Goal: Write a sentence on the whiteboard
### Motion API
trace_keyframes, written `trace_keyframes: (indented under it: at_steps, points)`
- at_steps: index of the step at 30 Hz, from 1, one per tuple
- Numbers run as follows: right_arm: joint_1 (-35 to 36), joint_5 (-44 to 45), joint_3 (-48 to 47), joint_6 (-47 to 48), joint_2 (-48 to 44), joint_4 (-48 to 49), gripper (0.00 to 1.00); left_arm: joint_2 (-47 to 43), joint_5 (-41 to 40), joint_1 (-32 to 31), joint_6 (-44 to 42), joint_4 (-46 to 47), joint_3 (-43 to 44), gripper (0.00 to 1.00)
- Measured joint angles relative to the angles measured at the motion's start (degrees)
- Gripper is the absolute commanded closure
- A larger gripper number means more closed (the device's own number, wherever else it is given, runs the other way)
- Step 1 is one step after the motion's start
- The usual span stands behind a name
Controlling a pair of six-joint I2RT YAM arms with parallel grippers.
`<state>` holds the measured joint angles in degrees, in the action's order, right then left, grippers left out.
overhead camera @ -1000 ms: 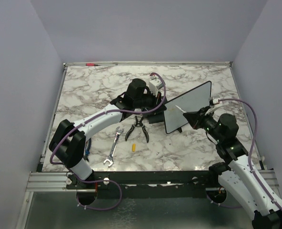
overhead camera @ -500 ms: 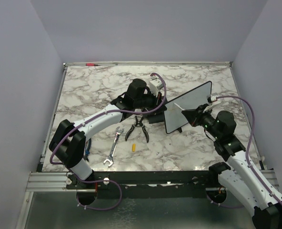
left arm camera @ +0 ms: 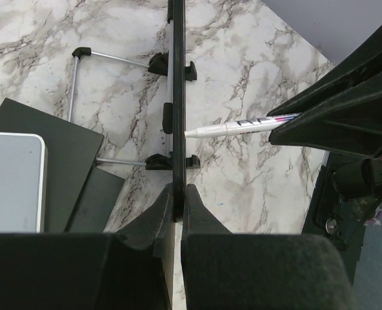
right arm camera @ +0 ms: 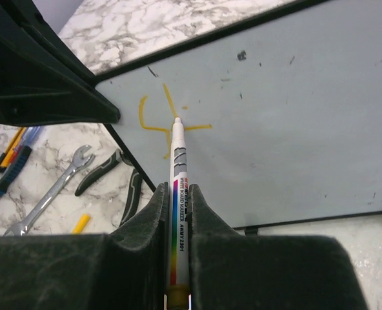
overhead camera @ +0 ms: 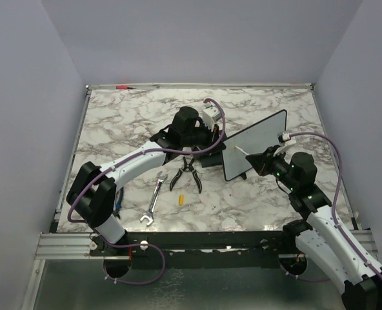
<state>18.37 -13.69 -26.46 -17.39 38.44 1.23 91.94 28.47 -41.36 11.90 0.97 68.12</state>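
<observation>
The whiteboard (overhead camera: 255, 143) stands upright on its feet right of the table's middle; it also shows in the right wrist view (right arm camera: 294, 123) and edge-on in the left wrist view (left arm camera: 177, 97). My left gripper (left arm camera: 177, 197) is shut on the board's black frame at its left edge. My right gripper (right arm camera: 178, 194) is shut on a white marker (right arm camera: 179, 194) with a rainbow stripe. The marker also shows in the left wrist view (left arm camera: 242, 125) and from above (overhead camera: 241, 150). Its tip touches the board's face. A few yellow strokes of the sentence (right arm camera: 162, 119) lie there, by the tip.
Pliers (overhead camera: 187, 174), a wrench (overhead camera: 153, 201) and a small yellow piece (overhead camera: 180, 199) lie on the marble table (overhead camera: 133, 123) left of the board. A black block with a grey pad (left arm camera: 13, 181) sits behind the board. A red-tipped object (overhead camera: 123, 86) lies at the far edge.
My right gripper has drawn back slightly toward me and lower, moving the marker tip along the board's face. The left arm and board have not moved.
</observation>
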Motion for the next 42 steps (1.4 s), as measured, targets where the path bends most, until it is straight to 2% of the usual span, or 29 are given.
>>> trace_keyframes:
  at_steps: [20, 27, 36, 42]
  points:
    - [0.0, 4.5, 1.1, -1.2, -0.2, -5.8, 0.99, 0.0, -0.3, 0.0, -0.2, -0.1, 0.0, 1.0]
    - [0.0, 5.6, 1.0, -1.2, -1.0, -5.9, 0.99, 0.0, -0.3, 0.0, -0.2, -0.1, 0.0, 1.0]
    - [0.0, 5.6, -0.5, -1.2, -7.0, -5.8, 0.99, 0.0, 0.0, -0.1, -0.2, 0.0, 0.0, 1.0]
    - [0.0, 5.6, -0.9, -1.2, -4.9, -3.9, 0.99, 0.0, 0.0, -0.1, -0.2, 0.0, 0.0, 1.0]
